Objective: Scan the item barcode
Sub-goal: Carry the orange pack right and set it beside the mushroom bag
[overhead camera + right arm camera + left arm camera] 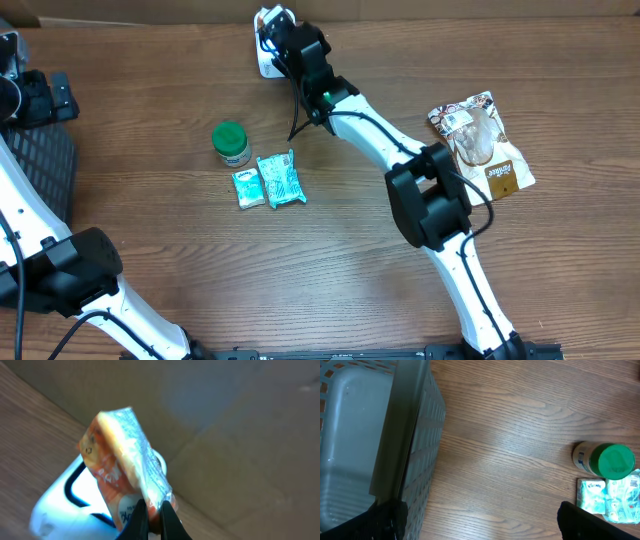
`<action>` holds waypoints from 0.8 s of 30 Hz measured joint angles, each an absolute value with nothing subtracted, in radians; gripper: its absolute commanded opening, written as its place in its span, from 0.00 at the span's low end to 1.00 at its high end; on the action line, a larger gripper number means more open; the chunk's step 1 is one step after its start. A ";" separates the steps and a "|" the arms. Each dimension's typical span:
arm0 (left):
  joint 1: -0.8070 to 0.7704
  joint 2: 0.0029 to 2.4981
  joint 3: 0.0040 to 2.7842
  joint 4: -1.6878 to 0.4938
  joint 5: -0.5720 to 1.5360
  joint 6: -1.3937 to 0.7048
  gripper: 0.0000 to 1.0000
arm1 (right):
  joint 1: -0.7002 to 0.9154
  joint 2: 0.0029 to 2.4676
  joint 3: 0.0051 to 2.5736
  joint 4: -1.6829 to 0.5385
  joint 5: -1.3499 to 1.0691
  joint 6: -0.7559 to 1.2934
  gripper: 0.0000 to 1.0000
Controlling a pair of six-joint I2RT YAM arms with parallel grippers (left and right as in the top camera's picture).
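Observation:
An orange and white snack packet (125, 455) is pinched by its lower edge in my right gripper (155, 521), which is shut on it. The packet hangs just above a white barcode scanner (60, 507) whose window glows bright. From overhead, the right gripper (277, 28) is at the table's far edge, over the scanner (264, 64). My left gripper (480, 530) is open with nothing between its fingers, hovering above bare wood between a basket and the other items.
A grey mesh basket (350, 435) stands at the left. A green-capped bottle (231, 143) and two teal packets (270, 182) lie mid-table. A brown snack bag (482, 142) lies to the right. A cardboard wall (240, 420) rises behind the scanner.

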State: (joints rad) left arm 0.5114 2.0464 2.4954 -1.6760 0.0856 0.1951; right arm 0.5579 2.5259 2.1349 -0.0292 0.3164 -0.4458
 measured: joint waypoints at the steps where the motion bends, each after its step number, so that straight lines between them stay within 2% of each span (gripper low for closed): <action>1: 0.511 2.046 2.495 -1.676 0.086 0.195 1.00 | 0.558 2.497 2.133 -0.077 0.317 -0.412 0.04; 8: 0.511 2.046 2.495 -1.676 0.086 0.195 0.99 | 0.556 2.141 2.135 -0.473 0.316 -0.082 0.04; 14: 0.511 2.046 2.495 -1.676 0.085 0.195 1.00 | 0.510 1.860 2.153 -0.950 0.299 0.164 0.04; 19: 0.511 2.046 2.495 -1.676 0.085 0.195 1.00 | 0.397 1.819 2.154 -1.277 0.268 0.274 0.04; 24: 0.511 2.046 2.495 -1.676 0.086 0.196 1.00 | 0.260 1.843 2.038 -1.376 0.176 0.317 0.04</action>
